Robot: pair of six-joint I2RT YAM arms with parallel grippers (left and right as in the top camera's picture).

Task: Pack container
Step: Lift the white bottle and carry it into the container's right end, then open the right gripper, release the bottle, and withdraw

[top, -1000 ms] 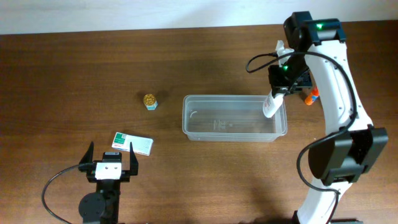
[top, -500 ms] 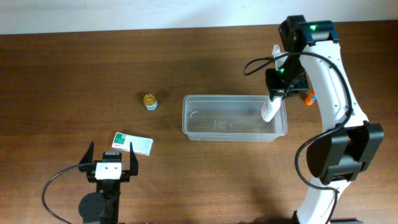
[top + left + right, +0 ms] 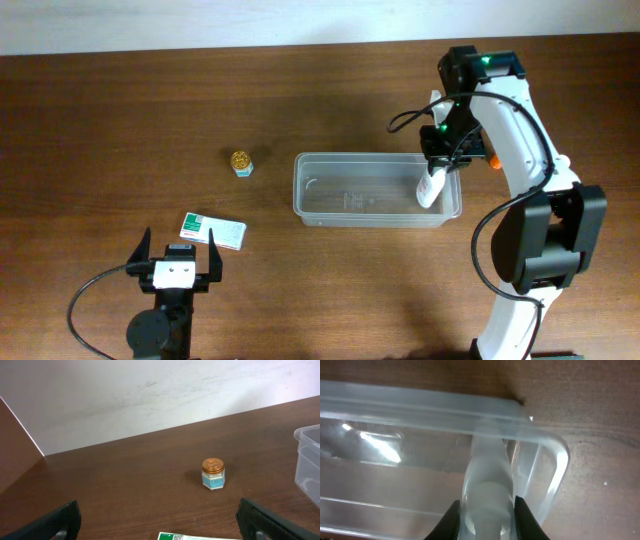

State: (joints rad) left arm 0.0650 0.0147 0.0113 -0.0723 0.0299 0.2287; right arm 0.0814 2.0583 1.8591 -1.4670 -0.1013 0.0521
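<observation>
At the near left, the left gripper (image 3: 178,244) hangs with its fingers wide apart, a green-and-white box (image 3: 213,231) just beyond it and a gold-lidded jar (image 3: 241,161) farther off. The container (image 3: 300,192) sits mid-table, right of the jar. At its right end the right gripper (image 3: 438,166) is clamped on a pale bottle (image 3: 428,189) that tilts down inside, perhaps touching the floor.
</observation>
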